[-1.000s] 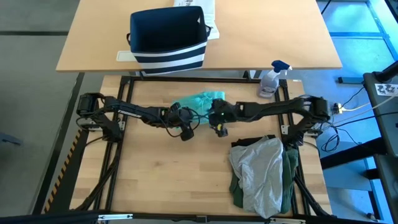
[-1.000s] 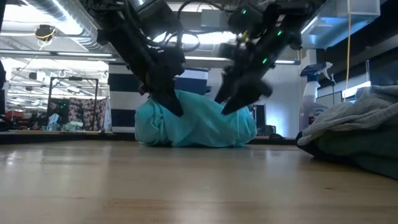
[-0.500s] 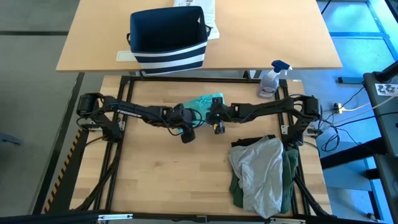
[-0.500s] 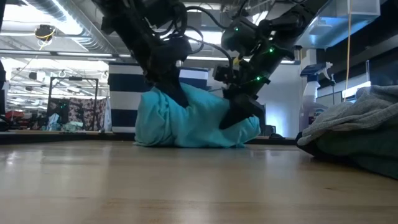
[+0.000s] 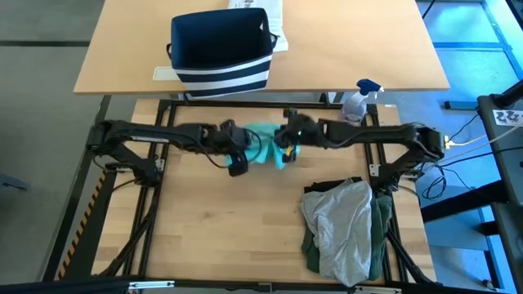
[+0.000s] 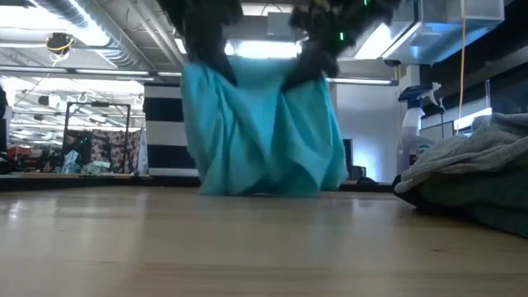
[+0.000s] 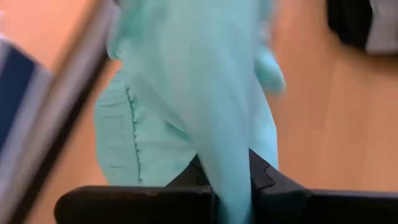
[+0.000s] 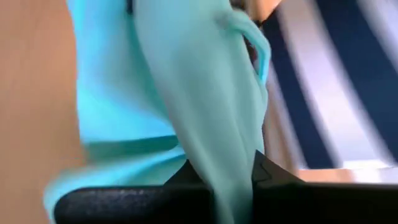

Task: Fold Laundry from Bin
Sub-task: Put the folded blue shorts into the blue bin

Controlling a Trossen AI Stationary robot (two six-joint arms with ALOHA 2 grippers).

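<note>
Two grippers, left (image 5: 238, 145) and right (image 5: 285, 143), jaws pinching one teal garment (image 6: 262, 132); one bin (image 5: 219, 51)

Open bare wood across the near and left parts of the table (image 5: 221, 229), free for passage. Blocked mid-table by the teal garment (image 6: 260, 124) hanging between 2 arms. Heaped grey and green laundry (image 5: 343, 224) filling the right near corner. Spray bottle (image 5: 355, 104) at the far right edge.

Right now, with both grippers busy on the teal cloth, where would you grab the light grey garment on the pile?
Take the light grey cloth garment at its raised, crumpled top edge toward the arms, coming straight down: it lies draped over the dark green garment, so its bunched folds should pinch cleanly.
</note>
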